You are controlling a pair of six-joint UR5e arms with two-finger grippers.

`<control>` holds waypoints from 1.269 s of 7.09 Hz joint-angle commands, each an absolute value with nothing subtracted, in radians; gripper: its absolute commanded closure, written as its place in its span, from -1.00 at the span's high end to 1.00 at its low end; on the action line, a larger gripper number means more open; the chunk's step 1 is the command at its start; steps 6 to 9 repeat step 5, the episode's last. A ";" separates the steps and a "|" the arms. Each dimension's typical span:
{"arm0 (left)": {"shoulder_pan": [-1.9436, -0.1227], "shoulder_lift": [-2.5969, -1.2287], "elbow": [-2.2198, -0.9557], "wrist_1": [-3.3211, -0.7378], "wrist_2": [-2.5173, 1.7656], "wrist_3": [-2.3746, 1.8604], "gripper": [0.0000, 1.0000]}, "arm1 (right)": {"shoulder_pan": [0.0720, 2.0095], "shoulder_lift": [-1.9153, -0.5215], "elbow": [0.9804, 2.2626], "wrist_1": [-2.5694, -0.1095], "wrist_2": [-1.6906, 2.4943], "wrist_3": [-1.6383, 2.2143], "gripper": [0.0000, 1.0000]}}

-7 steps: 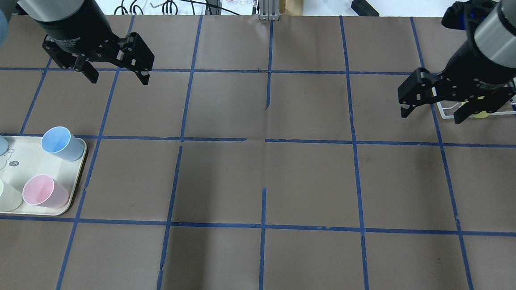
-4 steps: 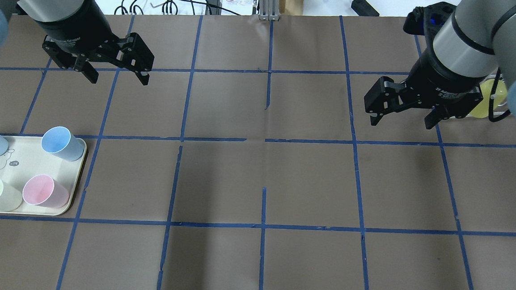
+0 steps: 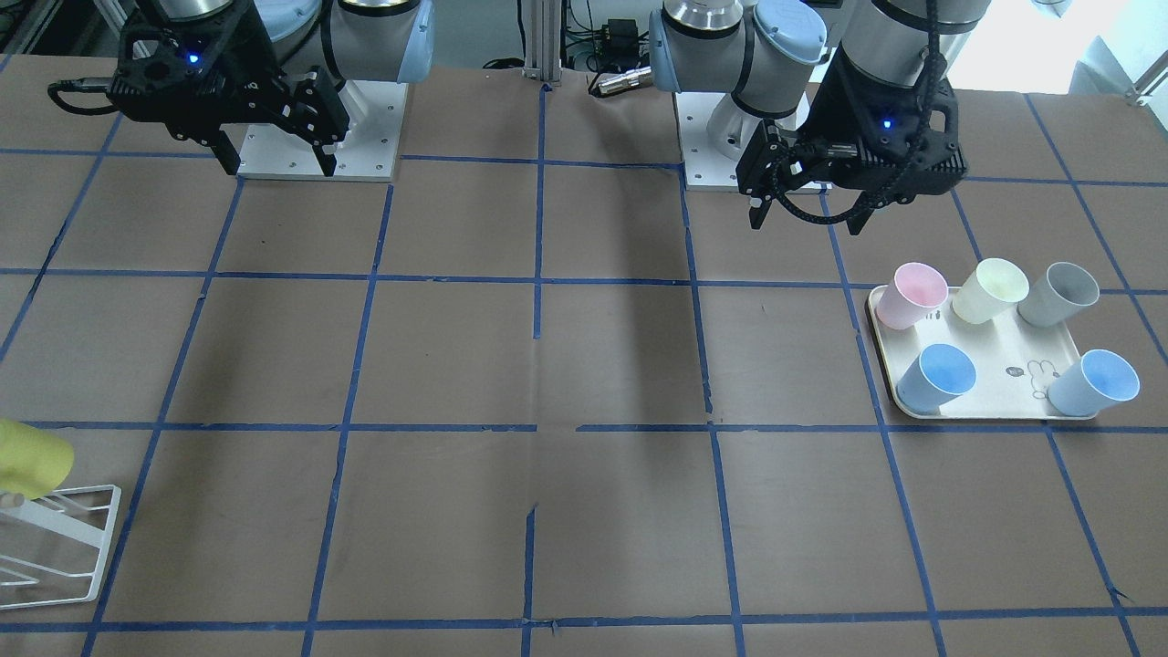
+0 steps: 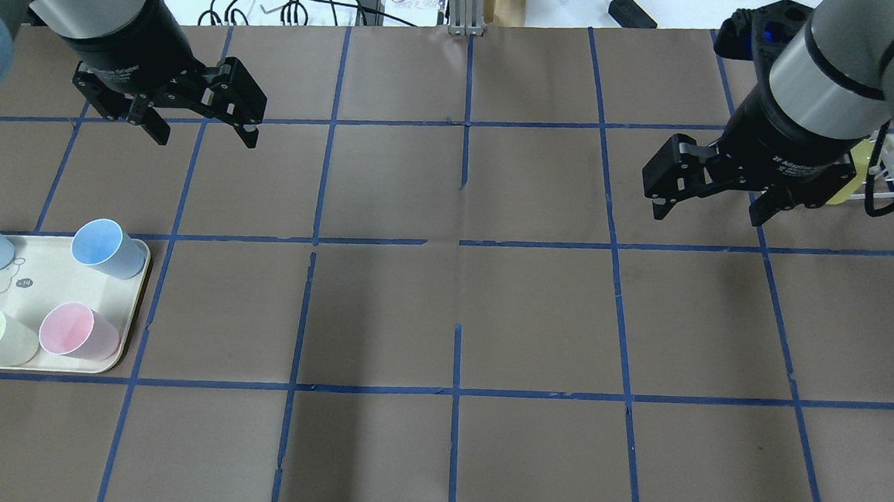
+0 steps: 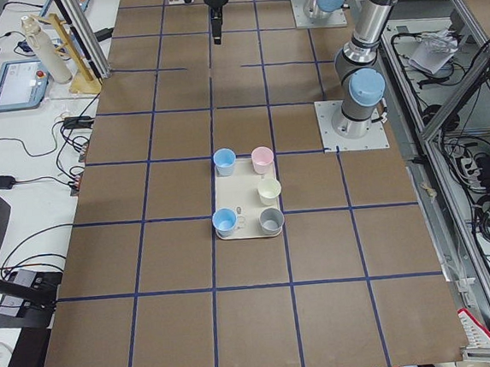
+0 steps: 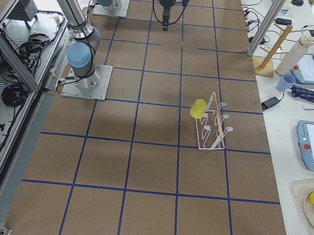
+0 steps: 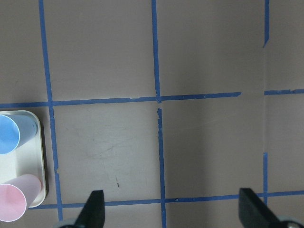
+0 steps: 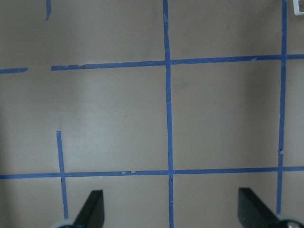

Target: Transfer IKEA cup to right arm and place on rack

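The bright yellow IKEA cup (image 3: 32, 459) hangs tilted on a peg of the white wire rack (image 3: 55, 538). It shows clearly in the exterior right view (image 6: 198, 108), on the rack (image 6: 215, 126). In the overhead view the cup (image 4: 847, 182) peeks out behind my right wrist. My right gripper (image 4: 707, 212) is open and empty, to the left of the rack and above the table; it also shows in the front-facing view (image 3: 276, 164). My left gripper (image 4: 207, 137) is open and empty at the far left, beyond the tray.
A cream tray (image 4: 42, 273) with a rabbit drawing stands at the table's left. It holds a pink cup (image 3: 912, 294), a pale yellow cup (image 3: 990, 290), a grey cup (image 3: 1058, 294) and two blue cups (image 3: 940, 376). Brown paper with blue tape lines covers the table.
My right gripper has moved left, away from the rack, open and empty, with a small drift back right. The yellow cup stays on the rack. The left arm has not moved.
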State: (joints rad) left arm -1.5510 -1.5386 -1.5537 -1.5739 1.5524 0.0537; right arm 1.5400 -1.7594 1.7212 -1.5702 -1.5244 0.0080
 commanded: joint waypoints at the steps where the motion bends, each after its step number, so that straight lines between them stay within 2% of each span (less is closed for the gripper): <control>1: -1.551 -1.539 -1.554 -1.574 1.552 0.054 1.00 | 1.535 -1.759 1.729 -1.569 -1.532 0.011 1.00; 9: -1.552 -1.539 -1.552 -1.574 1.554 0.054 1.00 | 1.536 -1.759 1.729 -1.566 -1.532 0.023 1.00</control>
